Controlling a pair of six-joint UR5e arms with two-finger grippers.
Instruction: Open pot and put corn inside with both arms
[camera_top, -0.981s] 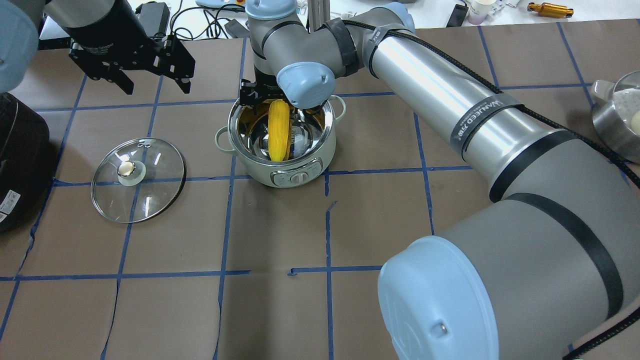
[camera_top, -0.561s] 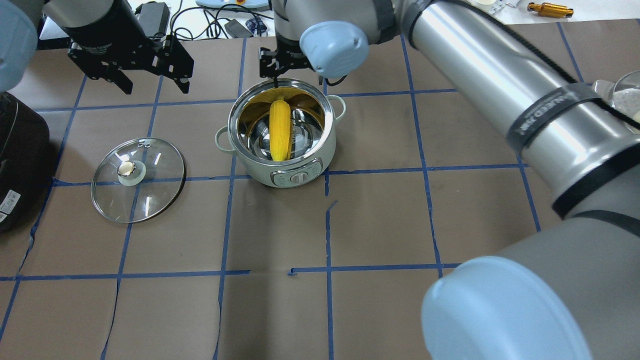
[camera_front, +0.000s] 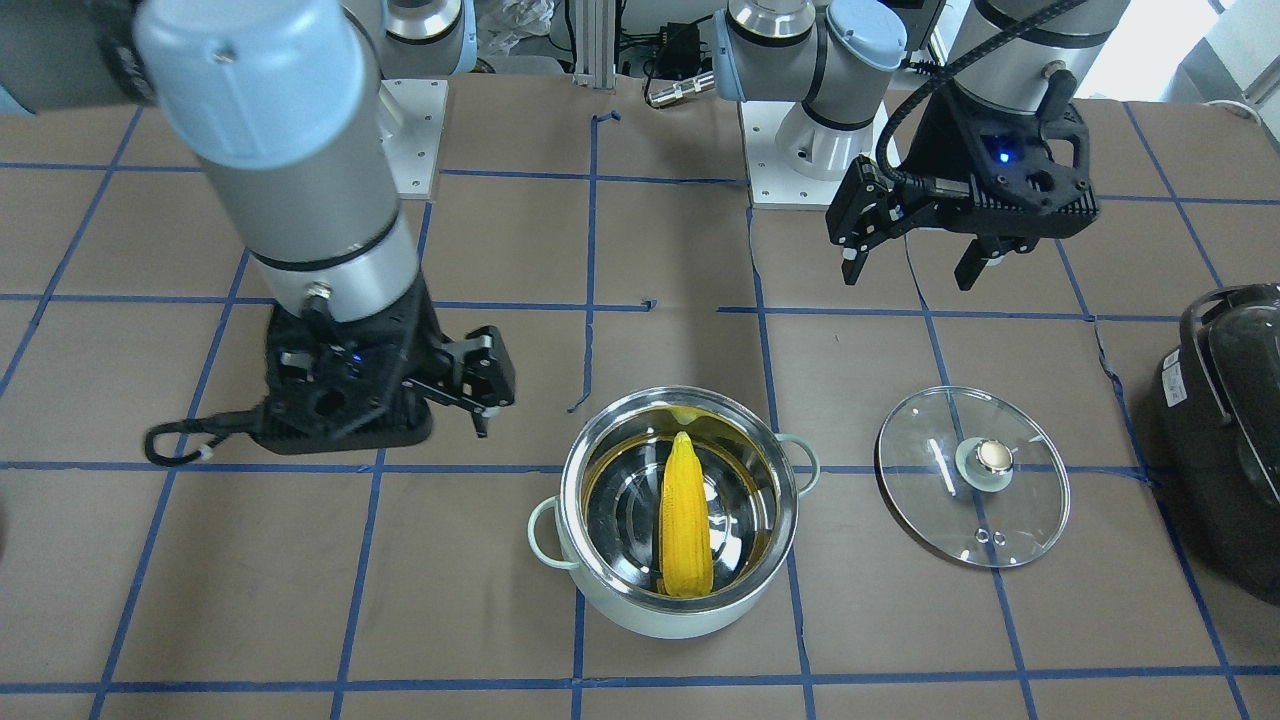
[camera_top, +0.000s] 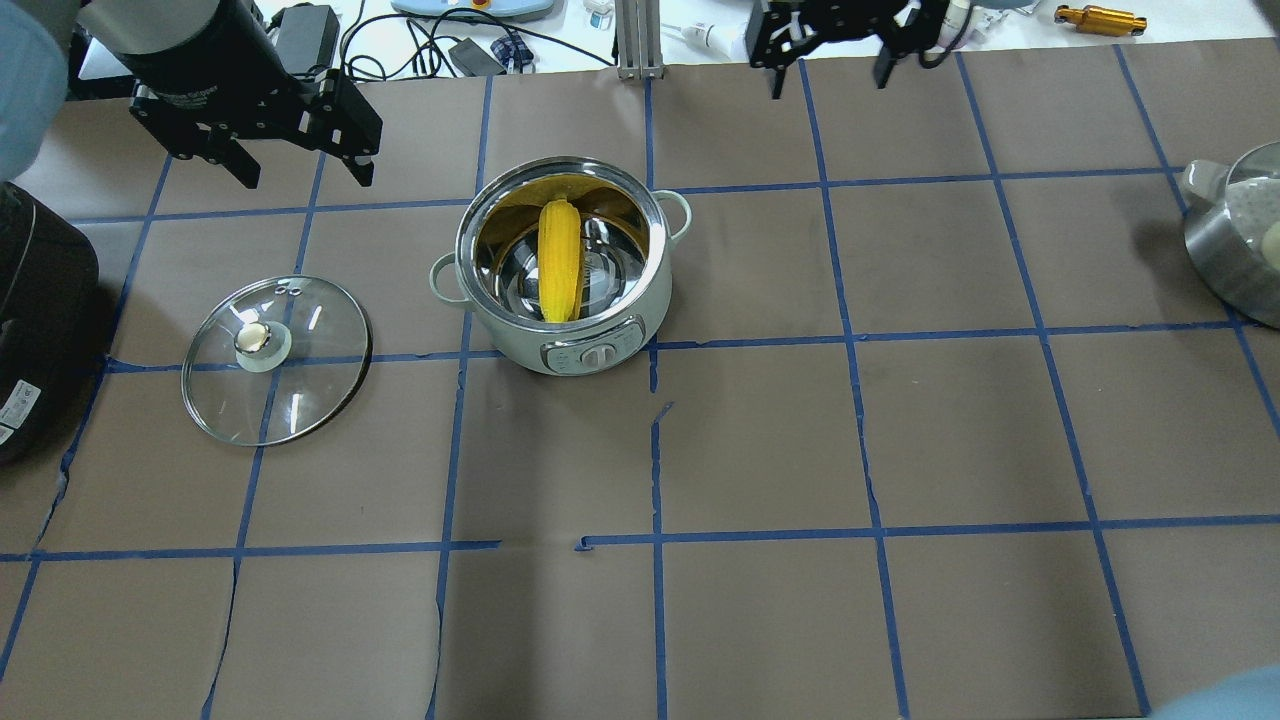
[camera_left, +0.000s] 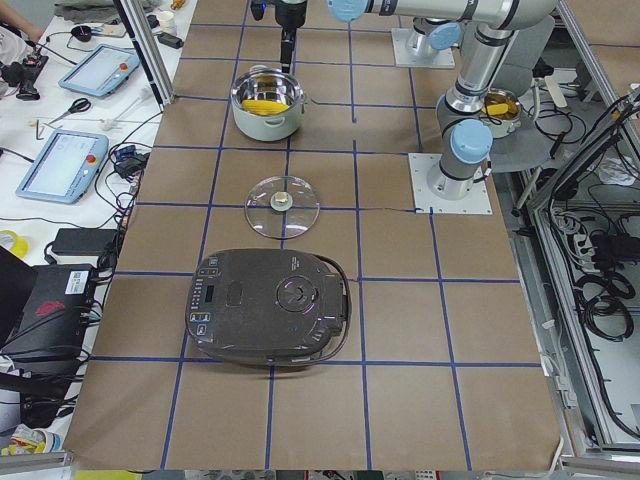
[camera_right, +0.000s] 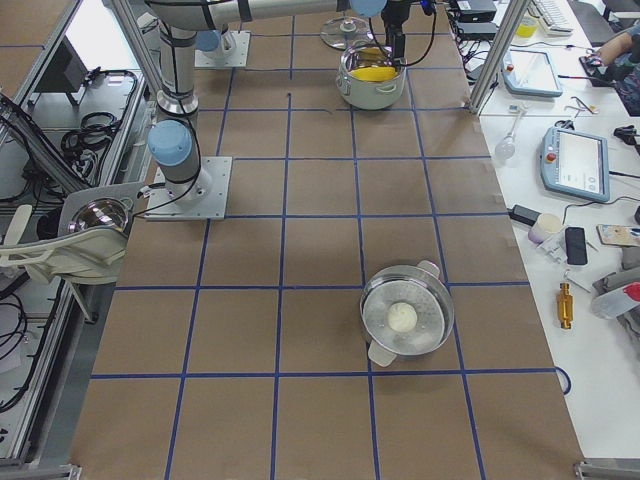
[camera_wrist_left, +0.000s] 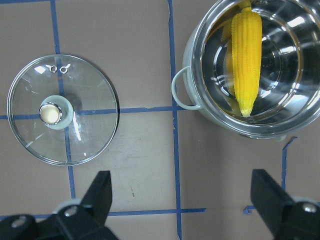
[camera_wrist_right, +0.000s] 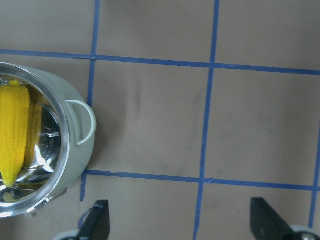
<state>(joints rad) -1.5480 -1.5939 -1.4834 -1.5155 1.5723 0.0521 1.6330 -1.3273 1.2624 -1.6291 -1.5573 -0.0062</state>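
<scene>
Grey right arm back from pot

No legible text in any view. Overhead view:
- Black housing above the left gripper, back-left of the pot: white lettering, too blurred to read.
- Black appliance, left of the pot: carries a white sticker, print too small.
- Pot's front control panel: markings unreadable.
</scene>
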